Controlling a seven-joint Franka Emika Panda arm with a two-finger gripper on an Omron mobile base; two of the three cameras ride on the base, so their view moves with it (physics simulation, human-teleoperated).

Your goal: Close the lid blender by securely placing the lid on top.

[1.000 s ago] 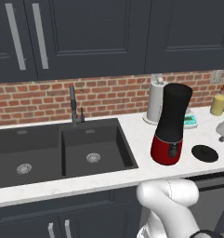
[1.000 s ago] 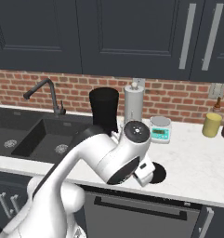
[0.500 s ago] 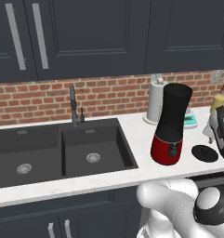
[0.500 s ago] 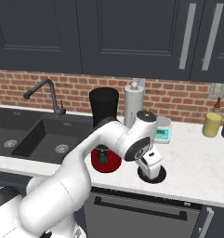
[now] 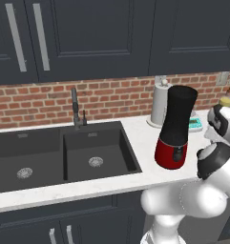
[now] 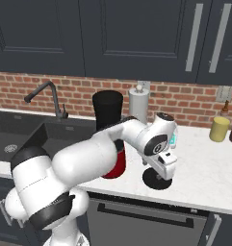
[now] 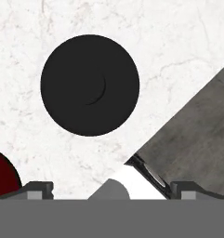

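Black and flat, the lid (image 7: pixel 90 85) lies on the white marble desk (image 7: pixel 178 37), near its front edge and just right of the blender (image 6: pixel 109 139). I have my hand (image 6: pixel 161 169) poised above the desk beside it, fingers spread wide, gripping nothing. Its red base (image 5: pixel 170 153) sits on the desk beside the sink (image 5: pixel 95 152), jar mouth uncovered.

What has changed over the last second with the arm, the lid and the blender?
The arm shifted only a little, keeping the end effector close to the lid. Its jaws are open and nothing has been taken hold of. The lid still lies flat on the counter near its front edge, the blender stands uncovered where it was, and the base has not driven.
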